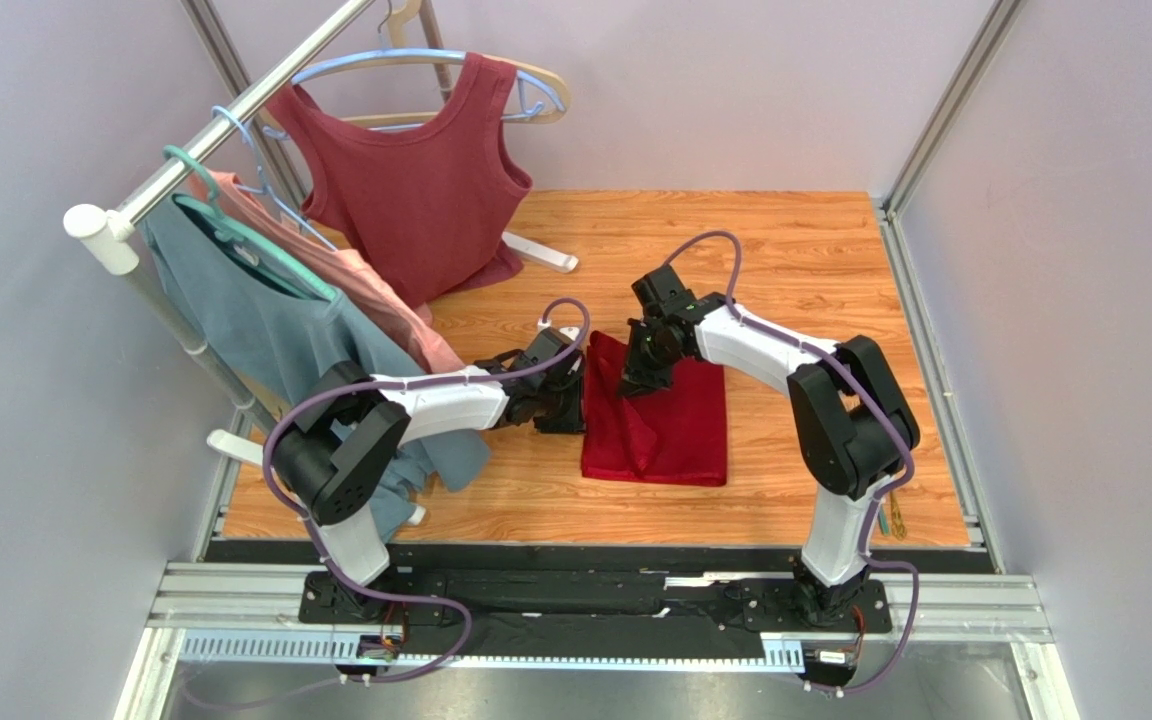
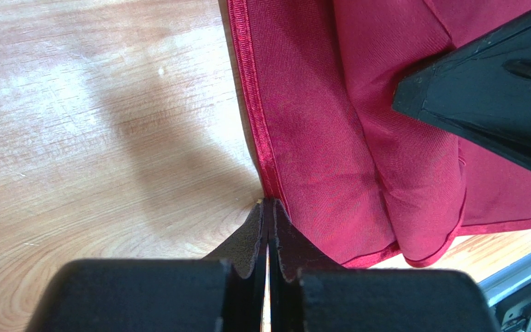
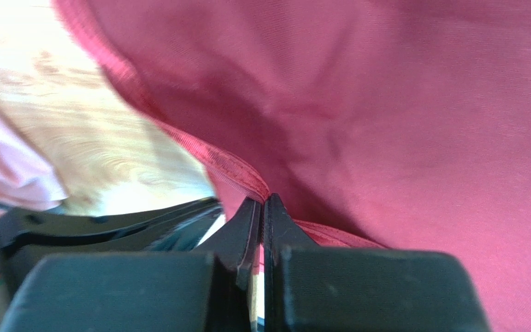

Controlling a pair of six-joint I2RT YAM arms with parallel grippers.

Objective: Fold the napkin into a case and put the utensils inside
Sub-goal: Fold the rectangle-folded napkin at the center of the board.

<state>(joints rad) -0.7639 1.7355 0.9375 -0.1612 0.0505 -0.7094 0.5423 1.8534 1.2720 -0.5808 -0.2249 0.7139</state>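
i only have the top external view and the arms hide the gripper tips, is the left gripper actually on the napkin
Observer: In the left wrist view the left gripper is shut, its tips meeting right at the hem of the napkin. It looks pinched.
Operator: and the right one
Observer: In the right wrist view the right gripper is shut on the hem too, and the cloth there appears lifted off the table.
Operator: single layer where left grips
Observer: No. The left wrist view shows folded layers overlapping just beside the left tips.
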